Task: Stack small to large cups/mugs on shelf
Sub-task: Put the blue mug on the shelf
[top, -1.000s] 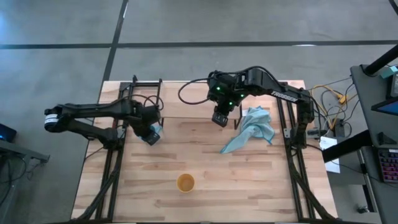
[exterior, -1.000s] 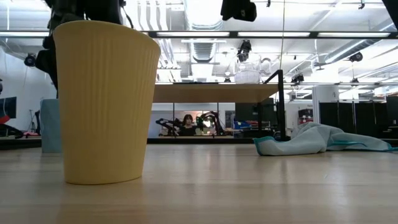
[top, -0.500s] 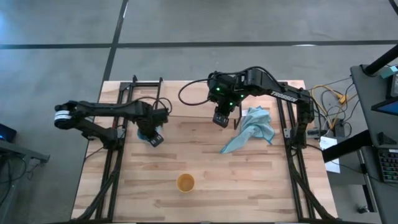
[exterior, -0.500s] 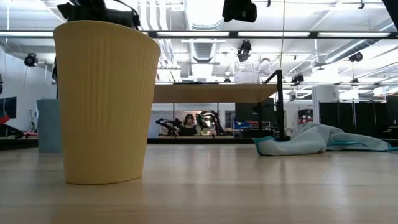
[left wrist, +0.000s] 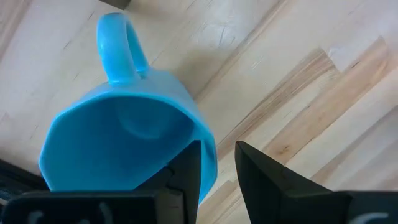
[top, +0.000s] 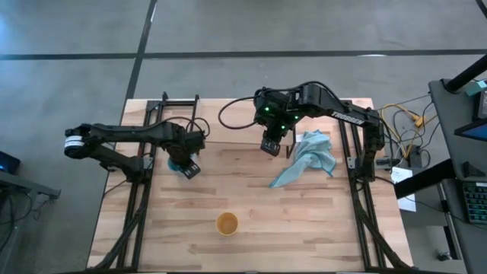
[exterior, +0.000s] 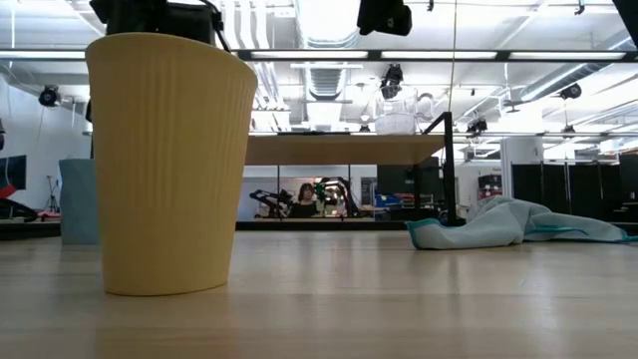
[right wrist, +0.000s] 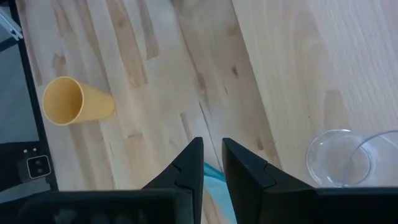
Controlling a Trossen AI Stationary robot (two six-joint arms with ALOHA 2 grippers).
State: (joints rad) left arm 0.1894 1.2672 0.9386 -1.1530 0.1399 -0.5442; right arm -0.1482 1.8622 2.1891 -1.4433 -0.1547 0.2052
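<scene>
The light blue mug [left wrist: 124,137] stands upright on its base on the table's left part [top: 176,161], half hidden behind the orange-yellow cup in the low view [exterior: 78,199]. My left gripper [left wrist: 217,152] is over it [top: 185,166], part open around its rim. The orange-yellow cup [top: 227,223] stands on its base near the table's near edge [exterior: 169,160]. The tiny clear cup [right wrist: 339,158] stands on the shelf [exterior: 339,150]. My right gripper [right wrist: 212,149] is shut on nothing, high above the shelf's near edge [top: 268,146]. My left gripper does not hold the mug yet; its fingers stand open around the rim wall [left wrist: 208,155], about a quarter turn round from the handle [left wrist: 118,46]. One finger [left wrist: 186,174] is inside the mug and the other [left wrist: 258,177] outside. The fingers come from above, pointing down. The mug's base is on the table.
A light blue cloth [top: 308,156] lies crumpled on the table's right part, beside the shelf's black leg [exterior: 451,170]. Black frame rails run along both table sides [top: 137,198]. Bare wood lies between the mug, the orange-yellow cup and the cloth.
My left arm has swung a little toward the table's right and its wrist has turned about the mug. The gripper has stayed over the mug, which stands where it was. My right arm has kept still.
</scene>
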